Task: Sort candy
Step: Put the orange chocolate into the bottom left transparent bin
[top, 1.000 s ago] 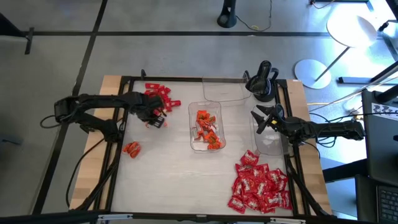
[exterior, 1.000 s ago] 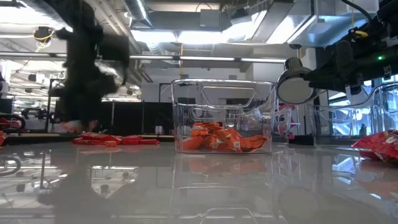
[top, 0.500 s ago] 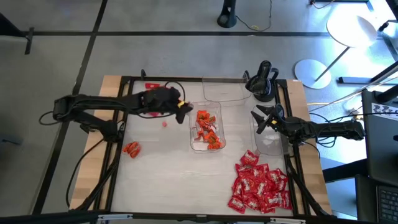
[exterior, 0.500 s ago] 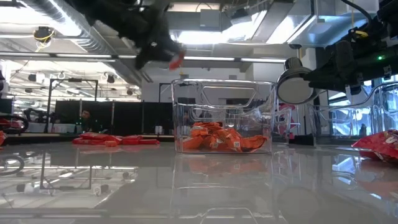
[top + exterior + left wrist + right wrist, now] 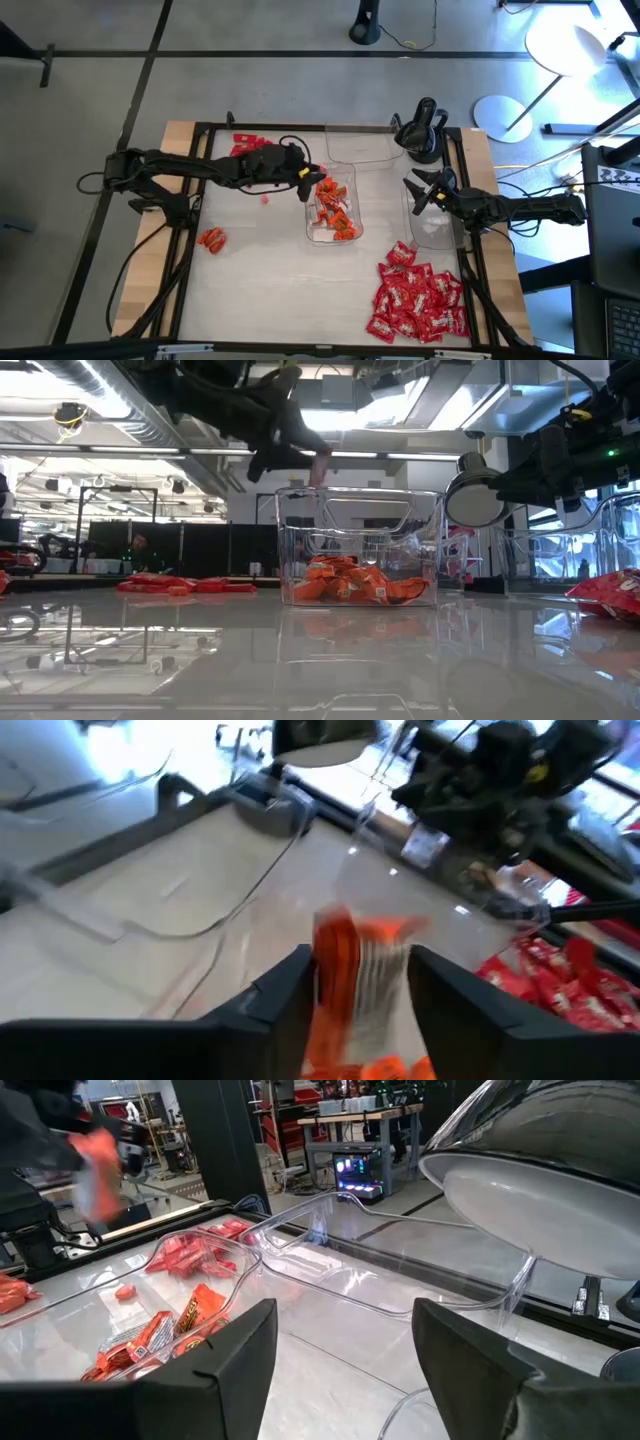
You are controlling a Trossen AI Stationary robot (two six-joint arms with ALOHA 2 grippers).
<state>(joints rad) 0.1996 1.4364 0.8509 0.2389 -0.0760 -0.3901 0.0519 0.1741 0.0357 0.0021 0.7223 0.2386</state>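
Left gripper [image 5: 312, 178] is stretched out over the far-left edge of the middle clear tray [image 5: 349, 236], up in the air above its rim. In the left wrist view its two dark fingers [image 5: 275, 995] are opening around an orange candy [image 5: 352, 960], wrapper blurred. From the low view the left gripper [image 5: 300, 455] hangs just over the tray's top edge w/ the sweet showing pale under it.

That middle tray [image 5: 360, 495] already holds a heap of orange candies [image 5: 332, 208], lying on the tray floor [image 5: 355, 582]. A second clear tray [image 5: 356, 150] sits behind it toward the far edge, and a third [image 5: 432, 236] is over on the right under the right arm.

Other candy on the table: a loose bunch of plain red pieces [image 5: 247, 148] near the far left corner, partly hidden by the left arm; one small reddish bit [image 5: 265, 199] alone just below the arm; a small orange-red clump [image 5: 211, 238] on the left side, well apart from the trays; and a big pile of red sweets w/ white marks [image 5: 418, 301] at the near right corner.

Right gripper [image 5: 418, 193] waits above the right-hand tray, jaws apart – right wrist view shows both fingers [image 5: 225, 1350] spread wide w/ nothing between them. A black lamp base [image 5: 420, 135] stands at the far right of the table
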